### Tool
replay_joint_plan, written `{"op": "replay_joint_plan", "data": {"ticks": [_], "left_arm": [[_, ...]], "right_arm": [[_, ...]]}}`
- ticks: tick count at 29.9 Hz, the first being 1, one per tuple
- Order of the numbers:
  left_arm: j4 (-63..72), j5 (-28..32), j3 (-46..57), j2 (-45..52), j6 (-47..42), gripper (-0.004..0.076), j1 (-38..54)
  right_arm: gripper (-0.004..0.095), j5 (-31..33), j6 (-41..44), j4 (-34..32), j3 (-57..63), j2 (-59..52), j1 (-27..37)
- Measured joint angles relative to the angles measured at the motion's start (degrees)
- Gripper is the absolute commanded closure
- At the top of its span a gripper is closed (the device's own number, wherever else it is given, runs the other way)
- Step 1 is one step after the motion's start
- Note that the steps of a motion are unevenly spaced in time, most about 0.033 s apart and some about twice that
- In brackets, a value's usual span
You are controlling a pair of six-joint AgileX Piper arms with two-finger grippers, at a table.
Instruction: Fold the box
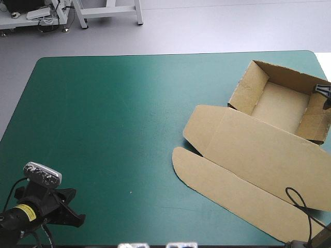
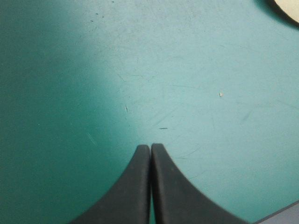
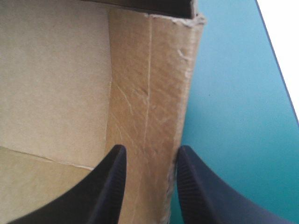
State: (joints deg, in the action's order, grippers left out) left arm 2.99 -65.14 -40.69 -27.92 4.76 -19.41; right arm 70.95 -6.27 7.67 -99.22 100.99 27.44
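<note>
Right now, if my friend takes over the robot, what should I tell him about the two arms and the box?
Left tool: shut and empty, over the bare teal-green table cover near the table's near left corner.
Right tool: open, with one black finger on each side of the tray's right wall.
Brown cardboard box: at the far right of the table.
Done: the walls stand up, so it is an open tray.
Left: the lid lies flat toward the near edge. The right wall probably needs its tuck checked before the arm backs off.
</note>
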Motion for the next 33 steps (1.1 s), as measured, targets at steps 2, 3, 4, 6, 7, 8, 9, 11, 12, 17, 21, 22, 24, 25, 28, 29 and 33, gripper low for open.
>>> {"op": "replay_joint_plan", "data": {"ticks": [2, 3, 4, 6, 7, 8, 9, 11, 12, 17, 21, 22, 24, 25, 28, 29, 33], "left_arm": [[0.0, 0.0, 0.0, 0.0, 0.1, 0.0733, 0.0], [0.0, 0.0, 0.0, 0.0, 0.1, 0.0733, 0.0], [0.0, 0.0, 0.0, 0.0, 0.1, 0.0733, 0.0], [0.0, 0.0, 0.0, 0.0, 0.1, 0.0733, 0.0], [0.0, 0.0, 0.0, 0.0, 0.2, 0.0733, 0.0], [0.0, 0.0, 0.0, 0.0, 0.2, 0.0733, 0.0], [0.0, 0.0, 0.0, 0.0, 0.2, 0.0733, 0.0], [0.0, 0.0, 0.0, 0.0, 0.2, 0.0733, 0.0], [0.0, 0.0, 0.0, 0.0, 0.2, 0.0733, 0.0], [0.0, 0.1, 0.0, 0.0, 0.2, 0.0733, 0.0], [-1.6, 0.2, 0.1, 0.3, 0.2, 0.0733, 0.0], [-2.3, 0.3, 0.5, 0.6, 0.2, 0.0733, 0.0], [-3.9, 0.8, 1.7, 1.5, -0.2, 0.0733, 0.0], [-4.6, 1.0, 2.5, 2.3, -0.4, 0.0733, 0.0], [-5.7, 1.0, 5.7, 5.3, -1.9, 0.0733, 0.0], [-5.8, 1.0, 6.7, 6.7, -2.4, 0.0733, 0.0], [-5.8, 1.0, 10.0, 13.1, -3.1, 0.0733, 0.0]], "right_arm": [[0.0574, 0.1, -0.1, 0.5, 0.0, -2.2, 0.1], [0.0574, 0.1, -0.1, 0.9, 0.0, -3.4, 0.1], [0.0574, 0.1, -0.1, 1.6, 0.0, -4.5, 0.1], [0.0574, 0.3, -0.1, 3.0, 0.0, -6.4, 0.1], [0.0576, 0.3, -0.1, 3.5, 0.1, -7.4, 0.1], [0.0584, 0.3, -0.1, 4.1, 0.1, -8.3, 0.1], [0.0609, 0.3, -0.1, 4.7, 0.3, -9.3, 0.1], [0.0709, 0.3, -0.1, 5.8, 1.2, -11.7, 0.1], [0.0759, 0.3, -0.1, 6.2, 1.9, -12.8, 0.1], [0.0925, 0.3, -0.8, 6.2, 10.8, -20.7, -2.0], [0.0925, 0.3, -2.1, 5.3, 20.8, -27.7, -5.8], [0.0925, 0.3, -2.8, 5.1, 23.8, -29.6, -7.0], [0.0925, 0.0, -4.1, 5.1, 29.1, -33.1, -9.3], [0.0925, -0.5, -4.8, 5.1, 31.9, -35.3, -10.4], [0.0925, -2.3, -6.4, 5.1, 39.4, -42.7, -12.8], [0.0925, -3.1, -7.1, 5.2, 41.6, -45.4, -13.5], [0.0925, -5.9, -10.6, 5.7, 49.1, -55.6, -15.8]]}}
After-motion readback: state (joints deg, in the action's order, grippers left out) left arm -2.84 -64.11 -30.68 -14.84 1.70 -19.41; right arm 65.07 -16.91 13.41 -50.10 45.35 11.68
